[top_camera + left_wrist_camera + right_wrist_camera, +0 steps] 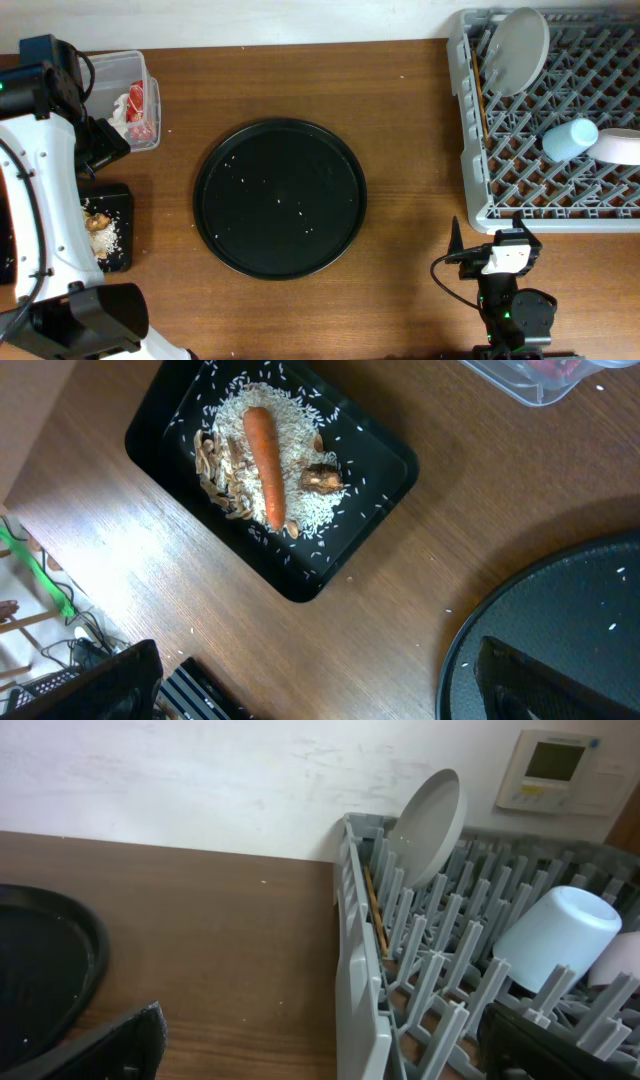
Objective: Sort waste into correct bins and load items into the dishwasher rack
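One carrot (266, 465) seen by left wrist, hidden overhead

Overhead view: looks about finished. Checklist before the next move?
1. Racked: round white plate, small light-blue cup and thin wooden chopsticks in the large grey plastic dishwasher rack: ok.
2. Food waste: orange carrot and pale rice in the flat black rectangular tray: ok.
3. Wrapper: red shiny snack wrapper in the clear rectangular plastic tub: ok.
4. Cleared: large round black tray: not ok, stray rice grains on it.
5. Hands free: left gripper and right gripper open, empty: ok.
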Controlling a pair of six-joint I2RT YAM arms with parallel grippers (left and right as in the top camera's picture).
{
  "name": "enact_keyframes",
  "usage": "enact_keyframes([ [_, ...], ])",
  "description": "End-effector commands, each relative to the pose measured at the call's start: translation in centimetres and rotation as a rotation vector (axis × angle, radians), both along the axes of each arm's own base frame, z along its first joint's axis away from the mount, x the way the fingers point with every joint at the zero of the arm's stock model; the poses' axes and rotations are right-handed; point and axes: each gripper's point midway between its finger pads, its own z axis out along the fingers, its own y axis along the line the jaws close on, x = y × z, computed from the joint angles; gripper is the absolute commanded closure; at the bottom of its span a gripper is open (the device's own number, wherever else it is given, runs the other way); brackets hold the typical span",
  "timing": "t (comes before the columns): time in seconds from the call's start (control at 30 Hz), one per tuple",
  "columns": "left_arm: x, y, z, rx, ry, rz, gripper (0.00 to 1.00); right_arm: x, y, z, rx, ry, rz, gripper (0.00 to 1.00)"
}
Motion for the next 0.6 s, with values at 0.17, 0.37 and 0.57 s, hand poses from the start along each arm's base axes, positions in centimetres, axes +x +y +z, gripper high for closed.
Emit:
enact_keyframes([
  [0.17,-0.26,0.2,0.5,0.006,-0.018,0.018,0.01,-0.04,-0.22,-0.22,0.061,0.002,-0.02,0.02],
  [0.37,-0.27,0.21,0.51,0.006,-0.018,0.018,0.01,-0.04,-0.29,-0.21,0.06,0.001,-0.023,0.02],
  [0.57,-0.26,0.2,0.5,0.006,-0.018,0.018,0.01,-0.04,-0.29,-0.21,0.06,0.001,-0.023,0.02],
])
